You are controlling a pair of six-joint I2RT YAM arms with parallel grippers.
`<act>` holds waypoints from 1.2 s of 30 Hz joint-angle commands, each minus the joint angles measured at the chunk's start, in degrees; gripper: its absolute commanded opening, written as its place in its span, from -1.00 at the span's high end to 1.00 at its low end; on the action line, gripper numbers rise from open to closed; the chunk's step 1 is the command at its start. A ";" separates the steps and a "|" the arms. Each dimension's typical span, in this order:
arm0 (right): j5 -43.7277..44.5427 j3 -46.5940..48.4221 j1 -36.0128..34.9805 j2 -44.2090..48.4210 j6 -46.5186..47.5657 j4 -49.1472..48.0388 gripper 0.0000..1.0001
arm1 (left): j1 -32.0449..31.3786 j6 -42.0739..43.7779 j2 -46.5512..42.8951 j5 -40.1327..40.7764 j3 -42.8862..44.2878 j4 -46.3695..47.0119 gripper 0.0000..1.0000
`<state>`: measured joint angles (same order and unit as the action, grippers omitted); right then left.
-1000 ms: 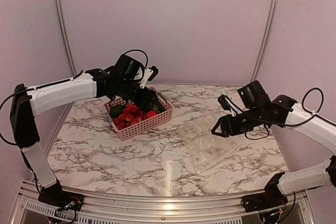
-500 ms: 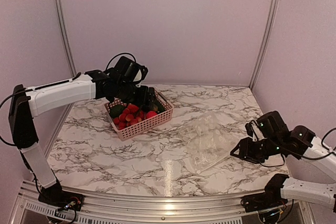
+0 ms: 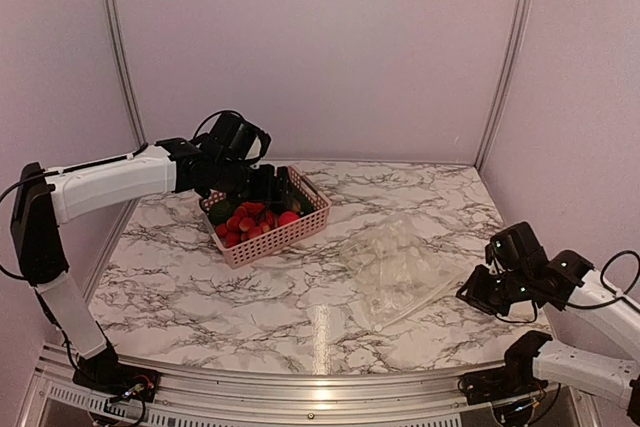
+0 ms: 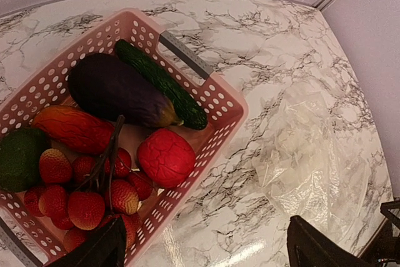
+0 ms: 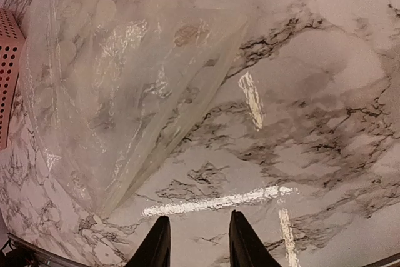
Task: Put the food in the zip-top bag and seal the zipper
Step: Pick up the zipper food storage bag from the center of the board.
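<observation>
The food [image 3: 252, 219] lies in a pink lattice basket [image 3: 268, 241] at the back left. In the left wrist view it shows as a dark eggplant [image 4: 115, 90], a green cucumber [image 4: 164, 84], an orange-red piece [image 4: 72, 129], a red ball [image 4: 165, 157] and several strawberries [image 4: 81, 201]. My left gripper [image 3: 275, 185] hangs open over the basket's far side, holding nothing. The dotted zip-top bag [image 3: 395, 265] lies flat and empty right of the basket. A thin band on its near edge [image 5: 178, 126] looks like the zipper. My right gripper [image 3: 478, 294] sits low beside the bag's right corner, its jaws apart around nothing.
The basket has a grey handle [image 4: 187, 57] on its right rim. Marble table [image 3: 250, 297] spreads in front of the basket and the bag. A metal rail [image 3: 300, 387] edges the near side. Pale walls with metal posts [image 3: 505, 57] close in the back and sides.
My right arm has pulled back from above the bag to the near right and dropped low, its jaws narrowing. My left gripper has opened wider and settled lower over the basket.
</observation>
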<state>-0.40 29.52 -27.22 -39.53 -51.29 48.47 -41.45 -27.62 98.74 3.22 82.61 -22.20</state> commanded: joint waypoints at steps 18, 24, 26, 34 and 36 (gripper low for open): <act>-4.10 -3.35 14.65 -23.92 15.60 -31.76 0.32 | 0.06 1.56 -10.03 -10.03 -6.41 7.37 -0.70; -4.98 -3.48 15.22 -30.80 16.81 -40.95 0.29 | 0.06 1.58 -10.08 -10.61 -5.68 7.22 -0.67; -5.87 -3.67 15.51 -33.08 17.20 -44.46 0.27 | 0.06 1.81 -10.19 -10.67 -5.41 7.15 -0.66; -15.30 -7.68 17.64 -39.07 21.15 -68.24 0.27 | 0.06 1.35 -11.09 -11.15 -5.84 7.27 -0.62; -18.14 -8.33 17.71 -41.59 22.80 -75.14 0.35 | 0.06 0.70 -11.30 -11.56 -6.23 7.41 -0.62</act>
<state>-11.77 22.28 -10.11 -77.87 -32.67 -9.67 -41.45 -26.59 90.08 -7.22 76.64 -15.70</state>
